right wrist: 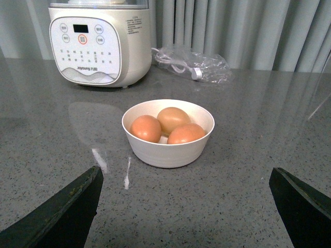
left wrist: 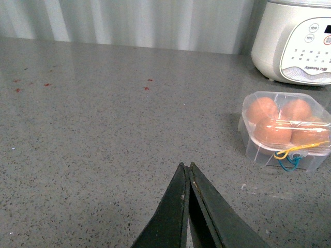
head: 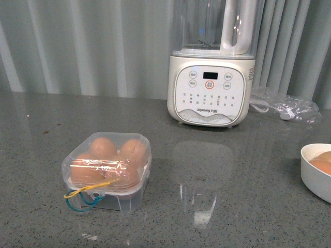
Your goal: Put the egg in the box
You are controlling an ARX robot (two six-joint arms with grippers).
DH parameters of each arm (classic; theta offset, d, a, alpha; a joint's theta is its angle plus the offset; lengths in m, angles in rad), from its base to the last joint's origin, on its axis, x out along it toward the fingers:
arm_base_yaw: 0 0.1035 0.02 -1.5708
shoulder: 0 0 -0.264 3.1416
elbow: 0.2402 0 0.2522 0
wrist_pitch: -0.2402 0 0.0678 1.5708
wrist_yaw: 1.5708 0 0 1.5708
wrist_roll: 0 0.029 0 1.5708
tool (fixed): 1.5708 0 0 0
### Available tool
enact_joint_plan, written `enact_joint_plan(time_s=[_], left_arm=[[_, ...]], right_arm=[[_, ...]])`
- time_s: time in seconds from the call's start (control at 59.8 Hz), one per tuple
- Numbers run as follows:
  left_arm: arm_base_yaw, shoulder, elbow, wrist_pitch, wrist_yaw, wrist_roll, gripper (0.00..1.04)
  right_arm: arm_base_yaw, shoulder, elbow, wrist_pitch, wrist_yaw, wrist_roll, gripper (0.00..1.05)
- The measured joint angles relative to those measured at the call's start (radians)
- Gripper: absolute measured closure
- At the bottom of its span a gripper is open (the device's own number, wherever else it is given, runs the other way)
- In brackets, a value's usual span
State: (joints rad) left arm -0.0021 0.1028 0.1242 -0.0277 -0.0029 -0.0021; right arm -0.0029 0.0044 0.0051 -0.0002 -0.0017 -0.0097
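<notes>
The box (head: pixel 107 170) sits closed on the counter (head: pixel 217 196), four eggs inside. The left gripper (left wrist: pixel 186 166) is pinched closed and empty. At three o'clock, the right gripper (right wrist: pixel 186 178) gapes wide before the bowl (right wrist: pixel 168 133).

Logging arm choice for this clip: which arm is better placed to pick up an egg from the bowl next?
Right. Its gripper is open and faces the bowl holding three eggs, close ahead. The left gripper is shut, with the closed, already full box off to one side.

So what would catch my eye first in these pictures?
Probably the clear box near the front left of the grey counter, lid shut over four brown eggs, with yellow and blue bands at its front. Behind it stands a white blender, and a white bowl holding three more eggs sits off to the right.
</notes>
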Motion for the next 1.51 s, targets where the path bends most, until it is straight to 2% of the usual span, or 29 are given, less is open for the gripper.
enact_joint_plan(time_s=[0.652, 1.254, 1.355, 1.505], left_arm=[[0.0, -0.084, -0.095, 0.02, 0.001, 0.0, 1.01], [0.0, -0.099, -0.095, 0.025, 0.001, 0.0, 1.01], [0.0, -0.099, -0.095, 0.025, 0.001, 0.0, 0.87], [0.0, -0.099, -0.095, 0.025, 0.001, 0.0, 0.5]], right_arm=[[0.0, 0.0, 0.0, 0.0, 0.001, 0.0, 0.07], [0.0, 0.0, 0.0, 0.0, 0.001, 0.0, 0.07], [0.0, 0.0, 0.0, 0.0, 0.001, 0.0, 0.07], [0.0, 0.0, 0.0, 0.0, 0.001, 0.0, 0.07]])
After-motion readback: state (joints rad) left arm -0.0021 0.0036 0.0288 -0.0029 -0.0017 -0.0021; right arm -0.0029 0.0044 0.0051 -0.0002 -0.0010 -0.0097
